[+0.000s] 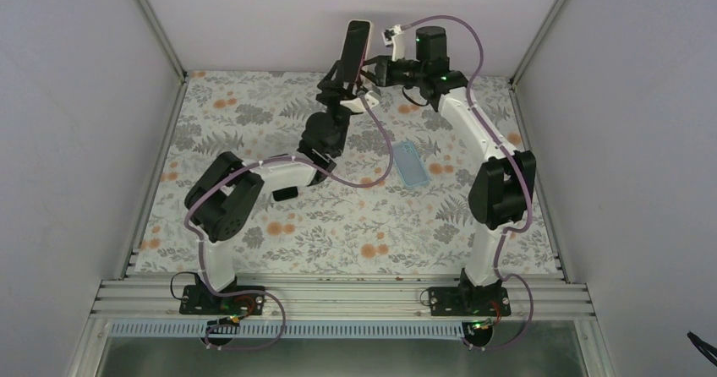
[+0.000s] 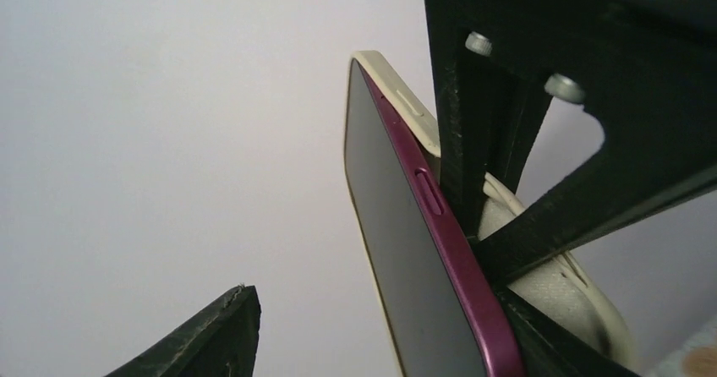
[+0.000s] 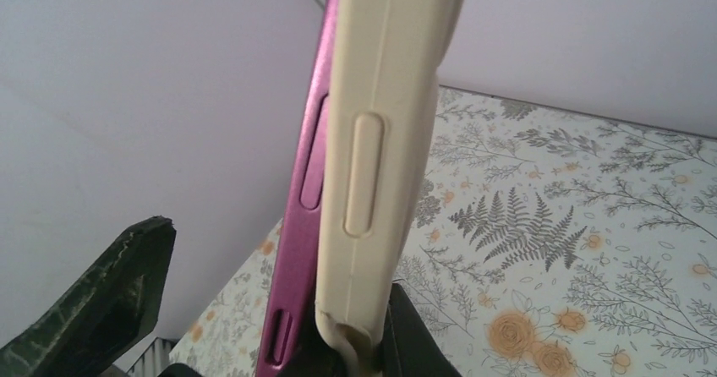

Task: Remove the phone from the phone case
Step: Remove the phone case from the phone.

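Magenta phone [image 1: 356, 43] in cream case [image 3: 380, 140] upright, aloft over far edge's middle, likely so case back faces right gripper [image 1: 370, 69] for peeling. Below it, left gripper [image 1: 342, 80]. Either claw's clamp: cannot tell; one finger off screen.

**Far edge crowded, near middle open**

Both arms meet at the middle of the table's [image 1: 380, 233] far edge, where the upright phone [image 1: 357, 43] blocks passage. The left arm [image 1: 228, 199] fills the near-left quarter, its purple cable [image 1: 372, 178] sagging toward the centre. The right arm [image 1: 499, 183] stands along the right edge. A flat pale-blue rectangle [image 1: 410, 161] lies between them. Bare cloth shows at the far-left corner and along the near edge between the bases. Walls [image 1: 68, 140] close the left, far and right sides.
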You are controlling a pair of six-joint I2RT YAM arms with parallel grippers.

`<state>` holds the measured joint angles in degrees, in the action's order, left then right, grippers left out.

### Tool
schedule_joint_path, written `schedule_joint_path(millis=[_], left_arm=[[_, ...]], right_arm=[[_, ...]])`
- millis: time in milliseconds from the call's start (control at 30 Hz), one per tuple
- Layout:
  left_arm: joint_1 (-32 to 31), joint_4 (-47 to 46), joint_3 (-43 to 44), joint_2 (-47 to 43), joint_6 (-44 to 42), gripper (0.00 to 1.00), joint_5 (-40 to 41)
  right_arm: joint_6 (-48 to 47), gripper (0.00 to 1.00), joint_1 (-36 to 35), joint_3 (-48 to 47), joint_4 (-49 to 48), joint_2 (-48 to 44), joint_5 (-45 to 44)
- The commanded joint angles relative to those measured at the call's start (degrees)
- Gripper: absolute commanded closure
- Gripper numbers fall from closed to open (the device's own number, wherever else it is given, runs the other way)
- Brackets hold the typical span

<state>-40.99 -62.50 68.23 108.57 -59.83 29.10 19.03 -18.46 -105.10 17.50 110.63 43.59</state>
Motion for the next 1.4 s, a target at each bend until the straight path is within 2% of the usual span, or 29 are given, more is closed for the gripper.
schedule_joint_path(millis=[0,367,533,800,867,933,1133,1367], left_arm=[[3.19,-18.97,0.3,2.07,-10.47,0.38,8.28],[2.88,-23.08,-0.93,4.25,-12.99,0.61,5.37],[1.94,-23.74,-0.29,5.09,-13.94,0.73,4.18],[1.05,-23.15,1.97,6.78,-14.34,0.84,3.28],[0.71,-21.88,2.09,6.63,-13.31,0.9,3.05],[0.37,-20.13,2.09,6.22,-12.02,0.97,2.77],[-0.71,-17.6,2.0,4.9,-10.37,0.98,2.21],[-1.63,-6.57,1.33,-0.68,-4.0,0.98,1.68]], right_arm=[[-0.99,0.97,1.08,0.25,5.46,-2.51,13.8],[-2.4,0.97,1.51,-0.22,8.07,-2.63,21.56],[-1.99,0.96,1.79,-0.33,7.99,-2.47,22.28],[-2.3,0.97,2.19,0.08,8.41,-2.11,21.9],[-2.99,0.97,2.46,0.24,8.66,-2.25,21.29],[-4.02,0.97,2.99,0.4,9.3,-2.28,20.11],[-5.34,0.97,5.05,0.15,12.65,-1.05,16.51],[-15.7,0.97,6.47,-5.33,23.21,2.35,-0.83]])
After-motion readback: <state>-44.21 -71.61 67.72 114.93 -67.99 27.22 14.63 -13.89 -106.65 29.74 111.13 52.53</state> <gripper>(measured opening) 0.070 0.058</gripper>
